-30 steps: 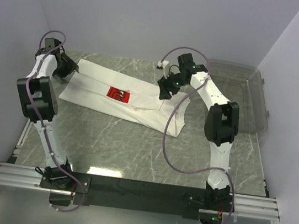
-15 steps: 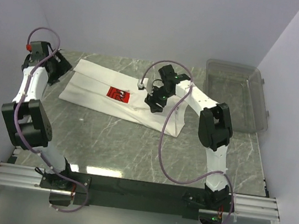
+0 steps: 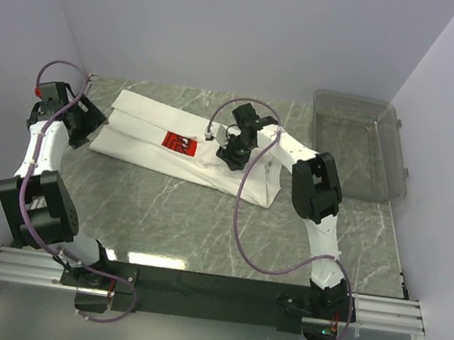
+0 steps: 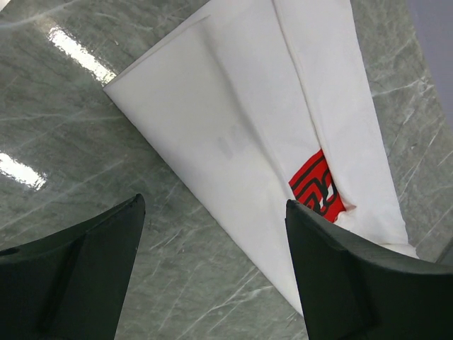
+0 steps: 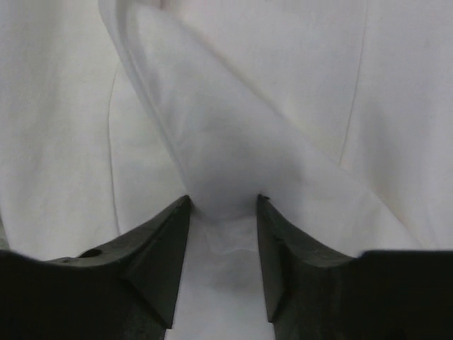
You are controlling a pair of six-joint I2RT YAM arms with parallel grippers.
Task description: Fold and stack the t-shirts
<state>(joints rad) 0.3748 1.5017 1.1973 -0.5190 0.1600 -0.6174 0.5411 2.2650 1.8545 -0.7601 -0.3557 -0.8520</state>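
**Folded shirt (image 3: 199,159) lying across the far half of the table (image 3: 202,226).**
Left gripper (image 4: 212,212) hangs wide open and empty just beside the shirt's left end; right gripper (image 5: 223,202), jaws partly closed, is closing over a raised fold of cloth near the shirt's right end.

The table (image 3: 203,217) has a grey-green marbled top, glossy enough to throw back streaks of light along its near edge and left side. A white t-shirt (image 3: 152,130) lies flat on its far half, folded lengthwise into a long band that runs slantwise from the far left down toward the middle right. Its red square print (image 3: 179,142) faces up, partly tucked under a fold of white cloth. A clear grey plastic bin (image 3: 357,146) sits on the far right corner, apart from the shirt's nearer end. Bare marble fills the near half up to the metal rail (image 3: 210,290) at the front.
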